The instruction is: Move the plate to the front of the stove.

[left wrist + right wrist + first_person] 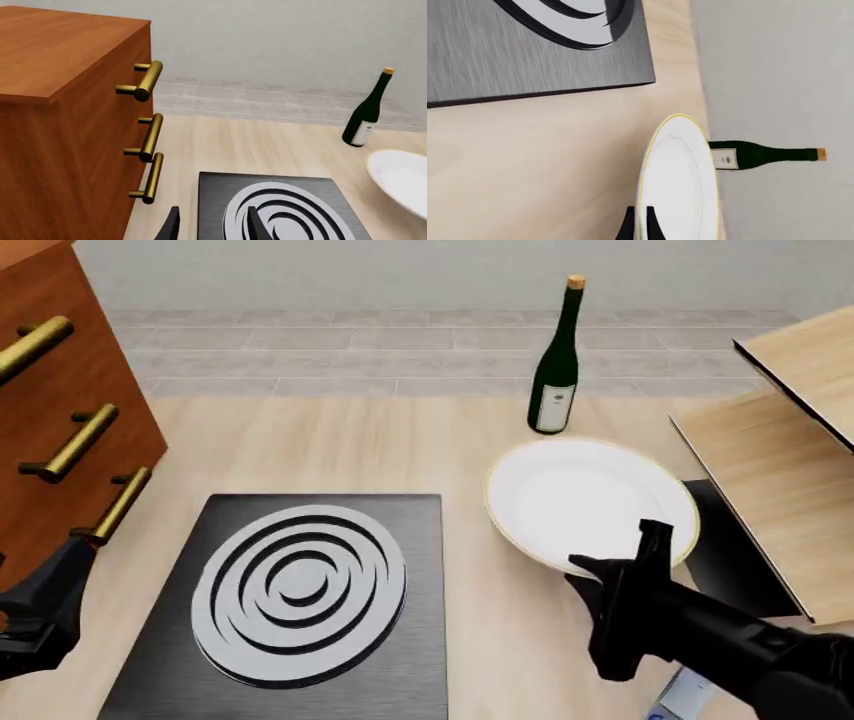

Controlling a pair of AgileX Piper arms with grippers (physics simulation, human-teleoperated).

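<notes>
The right gripper [638, 552] pinches the plate's [574, 498] near rim, right of the stove [300, 620]; the left gripper [212, 225] hangs open

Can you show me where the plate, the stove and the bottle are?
plate [574, 495], front view, on its white middle.
stove [300, 580], front view, on the silver rings.
bottle [554, 370], front view, on the green body above the label.

Bright even light, soft shadows, sharp
</notes>
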